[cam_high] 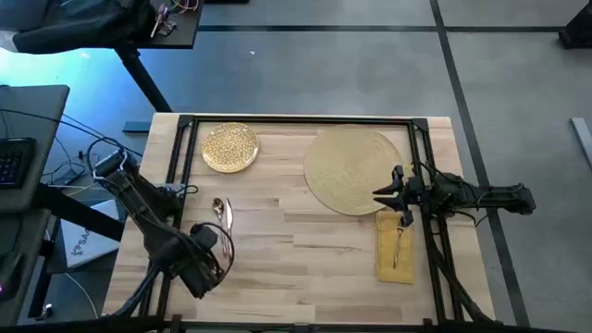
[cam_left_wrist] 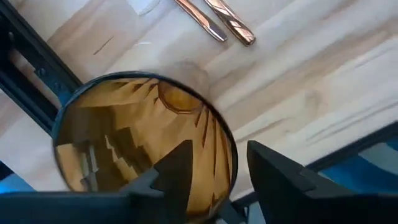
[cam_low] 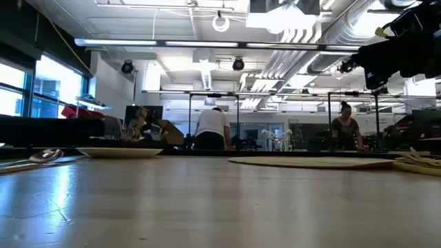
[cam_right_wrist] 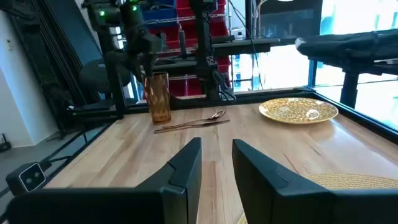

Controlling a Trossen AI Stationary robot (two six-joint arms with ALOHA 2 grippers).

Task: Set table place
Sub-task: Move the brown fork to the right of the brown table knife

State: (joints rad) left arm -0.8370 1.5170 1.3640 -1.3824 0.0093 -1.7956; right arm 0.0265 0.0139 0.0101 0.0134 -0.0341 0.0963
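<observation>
While the left gripper [cam_high: 217, 242] is open around the tumbler's rim at seven o'clock, plate [cam_high: 229, 147] and cutlery [cam_high: 222, 213] sit off the mat [cam_high: 356, 169]; right gripper [cam_high: 384, 192] hovers unclenched.

A broad stretch of the table [cam_high: 305, 250] is lying open through the centre and lower middle of the high view, giving free passage between the two arms. The gold plate [cam_high: 229, 147] is occupying the upper left. The straw-coloured mat [cam_high: 347, 166] is filling the upper right. The napkin [cam_high: 396, 250] is lying at lower right, just below the right gripper [cam_high: 381, 194]. Cutlery [cam_high: 222, 214] is sitting at left of centre, just above the left gripper [cam_high: 215, 242], which is open around the tumbler's rim. The black rail frame [cam_high: 296, 121] is bordering every side.
</observation>
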